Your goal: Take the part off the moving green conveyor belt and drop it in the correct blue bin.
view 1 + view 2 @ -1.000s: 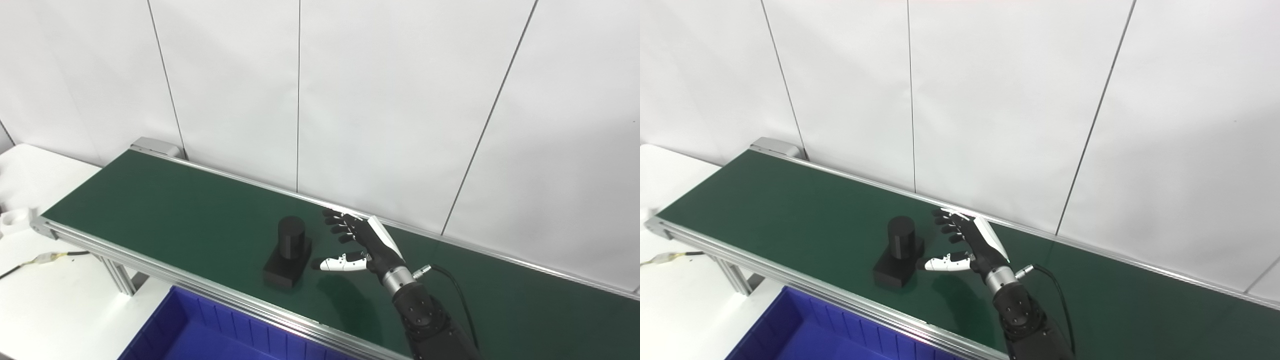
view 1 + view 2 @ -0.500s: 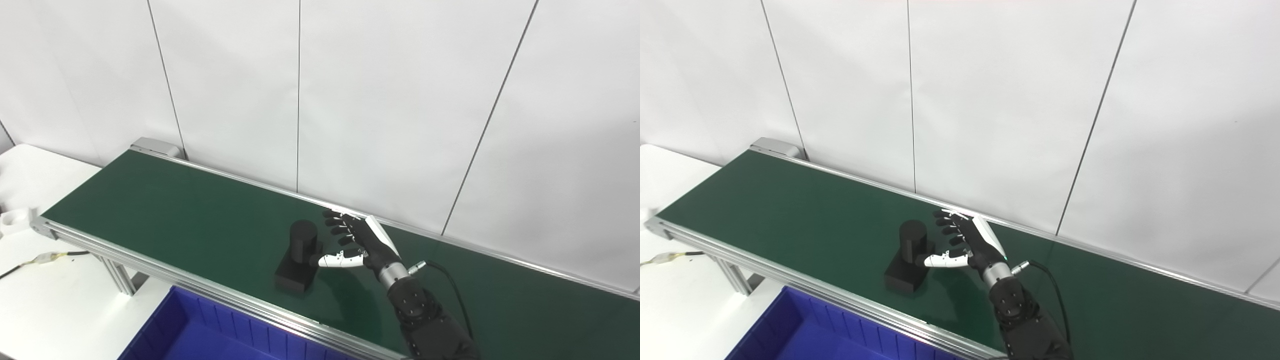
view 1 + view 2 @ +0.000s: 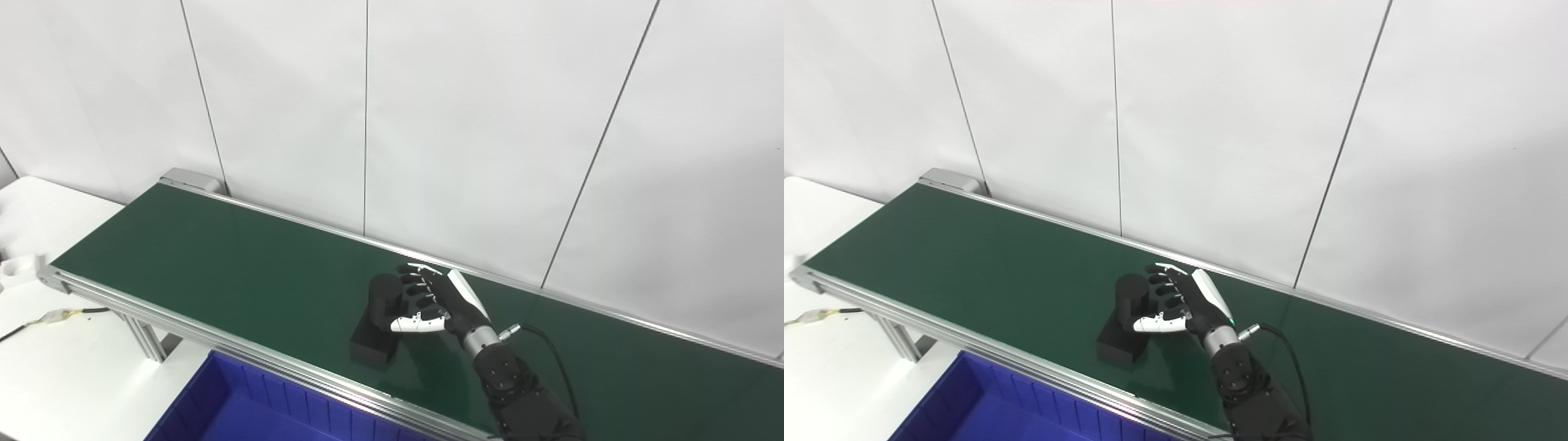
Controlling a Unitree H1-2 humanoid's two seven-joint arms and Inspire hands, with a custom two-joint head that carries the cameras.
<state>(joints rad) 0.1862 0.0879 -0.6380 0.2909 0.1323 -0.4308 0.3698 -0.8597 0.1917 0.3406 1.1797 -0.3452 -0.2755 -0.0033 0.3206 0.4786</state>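
The part (image 3: 375, 340) is black, a flat square base with an upright cylinder on top. It stands on the green conveyor belt (image 3: 214, 257) near the front rail, at mid-picture. My right hand (image 3: 438, 303) reaches over the belt from the lower right, palm toward the part. Its fingers are spread behind the cylinder and the white thumb lies in front of it, at or touching the part. The fingers have not closed round it. The same hand (image 3: 1182, 303) and part (image 3: 1119, 343) show in the right eye view. My left hand is out of sight.
A blue bin (image 3: 245, 410) sits below the belt's front rail at the bottom edge, partly cut off. A white table (image 3: 49, 367) with a cable (image 3: 61, 315) and a small white holder (image 3: 15, 267) lies at the left. White wall panels stand behind the belt.
The part has ridden the belt rightwards from clear of the hand into the space between thumb and fingers. The hand has stayed almost in place, curling slightly.
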